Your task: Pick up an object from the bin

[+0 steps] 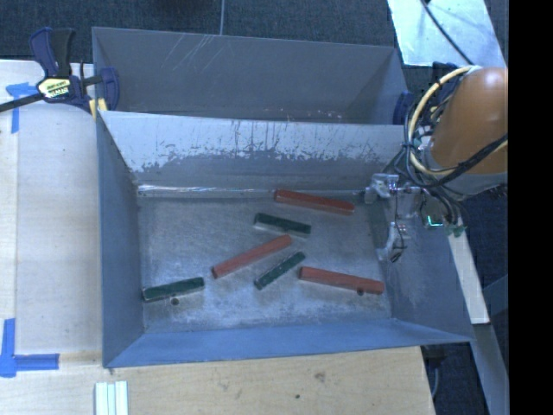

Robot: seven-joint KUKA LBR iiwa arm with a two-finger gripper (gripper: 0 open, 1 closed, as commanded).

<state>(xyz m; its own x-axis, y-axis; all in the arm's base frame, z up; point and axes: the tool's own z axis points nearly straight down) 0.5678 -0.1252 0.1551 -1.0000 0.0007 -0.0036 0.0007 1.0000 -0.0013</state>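
Note:
My gripper [394, 247] hangs at the right side of the bin, close to the right wall, with nothing visibly in it. Just left of it, by the back wall, lies a flat red bar [315, 202]. Another red bar [341, 279] lies on the floor below and to the left of the gripper, its right end nearest. A dark green bar [279, 270] lies tilted, left of that bar.
Further left lie a short green bar [282, 225], a long red bar [251, 257] set diagonally, and a green bar [173, 290] near the front left corner. The arm's orange cover and cables rise over the right rim.

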